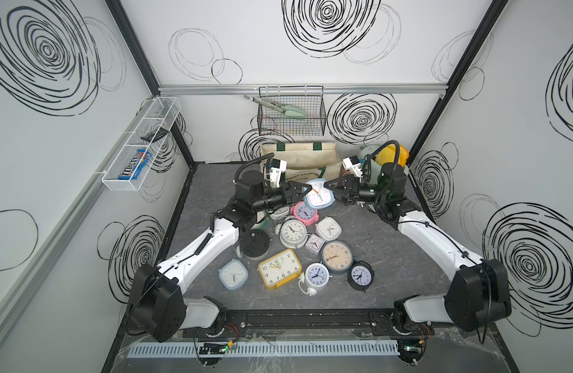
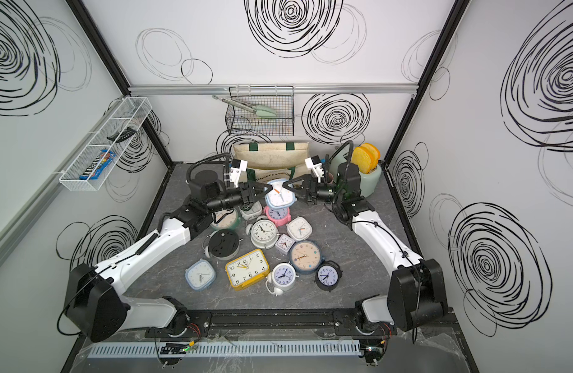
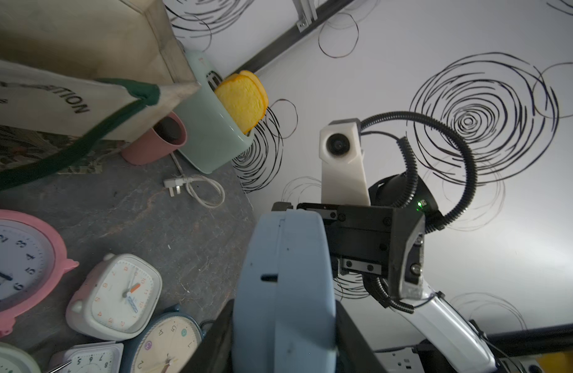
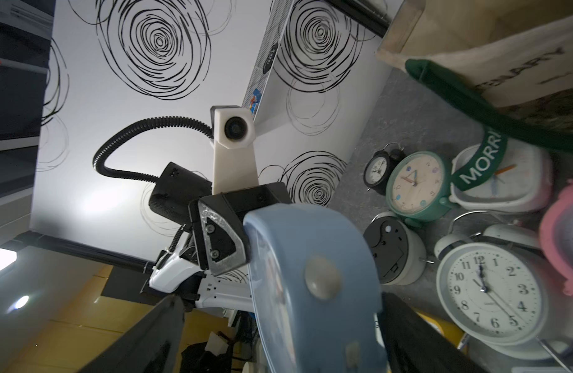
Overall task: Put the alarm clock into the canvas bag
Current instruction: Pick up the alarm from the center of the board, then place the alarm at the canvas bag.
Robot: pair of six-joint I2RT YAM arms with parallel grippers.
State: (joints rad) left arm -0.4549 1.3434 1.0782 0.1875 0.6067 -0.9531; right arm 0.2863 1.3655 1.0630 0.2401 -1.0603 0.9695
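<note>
Nearest the camera, a slotted cable duct (image 1: 262,350) runs along the front of the table (image 1: 391,258), far from the canvas bag (image 1: 299,158). In both top views the bag stands upright with its mouth open against the back wall. Between duct and bag a heap of clocks (image 1: 291,232) lies on the table, a yellow clock (image 1: 279,269) towards the end far from the bag. Just in front of the bag's printed side, lifted clear of the heap, is the alarm clock (image 1: 318,193), pale blue and squarish. The left gripper (image 1: 306,192) reaches it from one side, the right gripper (image 1: 330,192) from the other. In the left wrist view the alarm clock (image 3: 285,290) shows edge-on, and the left gripper's dark fingers (image 3: 217,342) press against either side, pinching it. A pink cup (image 3: 159,142) sits just beside the bag's corner, with a mint toaster (image 3: 210,139) holding yellow toast (image 3: 243,100) beyond the cup and a white plug (image 3: 175,187) on the table near it. In the right wrist view the right gripper's fingers (image 4: 149,339) are spread wide, with a clear gap between one finger and the alarm clock (image 4: 311,274). The bag's green handle (image 4: 482,161) droops over a white clock (image 4: 504,187) at the bag's foot.
</note>
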